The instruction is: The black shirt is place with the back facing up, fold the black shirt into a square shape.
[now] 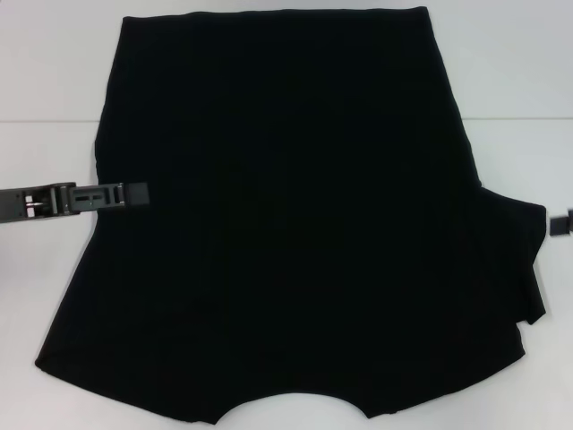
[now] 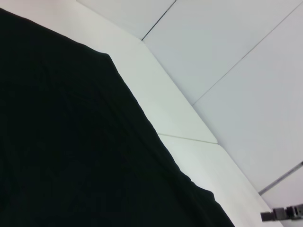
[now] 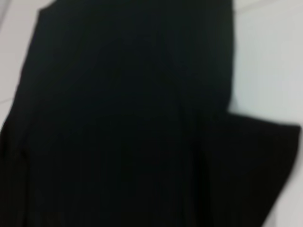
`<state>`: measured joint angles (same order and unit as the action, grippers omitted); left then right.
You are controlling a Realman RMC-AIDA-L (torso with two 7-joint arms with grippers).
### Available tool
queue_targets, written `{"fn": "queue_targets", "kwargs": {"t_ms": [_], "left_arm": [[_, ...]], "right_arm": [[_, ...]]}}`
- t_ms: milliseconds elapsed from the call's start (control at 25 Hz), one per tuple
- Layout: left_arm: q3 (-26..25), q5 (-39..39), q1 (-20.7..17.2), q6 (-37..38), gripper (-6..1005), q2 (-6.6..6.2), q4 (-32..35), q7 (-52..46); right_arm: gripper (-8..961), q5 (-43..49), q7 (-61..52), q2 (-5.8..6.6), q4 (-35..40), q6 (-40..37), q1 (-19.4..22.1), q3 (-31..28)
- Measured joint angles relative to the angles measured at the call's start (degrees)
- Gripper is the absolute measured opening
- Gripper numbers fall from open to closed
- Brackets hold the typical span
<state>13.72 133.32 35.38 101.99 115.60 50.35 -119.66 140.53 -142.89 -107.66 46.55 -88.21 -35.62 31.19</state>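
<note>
A: Black cloth T-shirt (image 1: 295,206) lies flat on the white table (image 1: 54,72); your left gripper (image 1: 134,194) reaches its left edge, fingers unreadable

B: Right gripper (image 1: 560,224) moves beside the sleeve; pinch cleanly

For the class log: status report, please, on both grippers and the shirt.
Left gripper at black shirt left edge. Right gripper off its right sleeve. Shirt flat on white table. Nothing in the way.

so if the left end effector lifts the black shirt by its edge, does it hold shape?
Probably not: the black shirt lies flat with soft creases, so likely floppy and draping. The right sleeve already folds unevenly. Likely light; pushing should bunch it.
</note>
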Motion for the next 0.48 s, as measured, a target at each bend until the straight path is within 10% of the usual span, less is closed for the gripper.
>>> {"fn": "queue_targets", "kwargs": {"t_ms": [200, 480], "left_arm": [[0.1, -0.2, 0.5, -1.1, 690, 0.13, -0.8, 0.0], [0.1, -0.3, 1.2, -2.0, 690, 0.12, -1.6, 0.0]], "right_arm": [[881, 2.9, -1.2, 0.21, -0.1, -2.1, 1.2, -0.1], [600, 5.8, -1.2, -0.71, -3.1, 0.9, 0.3, 0.5]]}}
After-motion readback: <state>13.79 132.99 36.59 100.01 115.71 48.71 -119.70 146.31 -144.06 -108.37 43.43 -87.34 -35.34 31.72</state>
